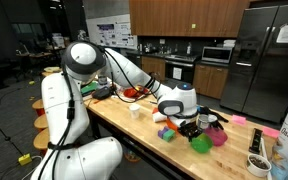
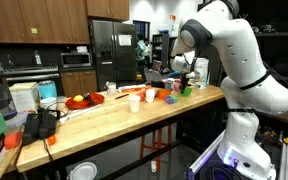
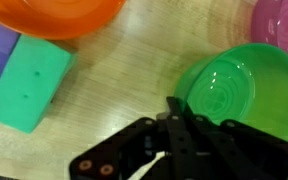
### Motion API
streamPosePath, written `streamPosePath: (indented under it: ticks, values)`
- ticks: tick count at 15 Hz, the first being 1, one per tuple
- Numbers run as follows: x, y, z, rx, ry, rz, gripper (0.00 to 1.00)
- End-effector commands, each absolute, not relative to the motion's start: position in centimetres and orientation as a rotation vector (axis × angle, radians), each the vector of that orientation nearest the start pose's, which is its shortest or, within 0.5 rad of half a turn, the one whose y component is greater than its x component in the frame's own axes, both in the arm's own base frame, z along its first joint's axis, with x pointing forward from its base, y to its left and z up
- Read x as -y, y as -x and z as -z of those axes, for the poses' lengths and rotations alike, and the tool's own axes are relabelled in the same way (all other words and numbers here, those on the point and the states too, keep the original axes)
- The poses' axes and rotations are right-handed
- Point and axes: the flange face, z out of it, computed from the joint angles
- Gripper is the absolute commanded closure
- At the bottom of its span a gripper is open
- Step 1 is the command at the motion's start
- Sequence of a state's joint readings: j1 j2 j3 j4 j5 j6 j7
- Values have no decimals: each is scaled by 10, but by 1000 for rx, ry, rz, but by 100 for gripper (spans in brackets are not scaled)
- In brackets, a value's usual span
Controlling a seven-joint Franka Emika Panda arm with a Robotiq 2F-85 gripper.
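End effector point(image 3: 176, 108), closed, hides green bowl point(image 3: 239, 85) rim; grip unclear.

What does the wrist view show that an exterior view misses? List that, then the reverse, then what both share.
Only the wrist view: the fingers shut right at the green bowl rim, though whether they pinch it cannot be told, and the small holes in a teal block.
Only an exterior view: the white arm, a white cup, the fridge and a microwave.
Both: the green bowl, a pink bowl next to it, and the wooden table.
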State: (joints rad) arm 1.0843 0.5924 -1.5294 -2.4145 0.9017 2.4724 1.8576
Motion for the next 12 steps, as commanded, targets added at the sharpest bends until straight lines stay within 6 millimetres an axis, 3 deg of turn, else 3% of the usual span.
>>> streamPosePath:
  ticks: [1, 7, 10, 11, 12]
  values:
    - [233, -440, -338, -2927, 306, 326, 99]
    - [222, -453, -398, -2836, 468, 497, 99]
    - [203, -467, -421, -2760, 625, 557, 99]
    - [183, -477, -438, -2690, 766, 613, 99]
    - [197, -472, -418, -2754, 669, 559, 96]
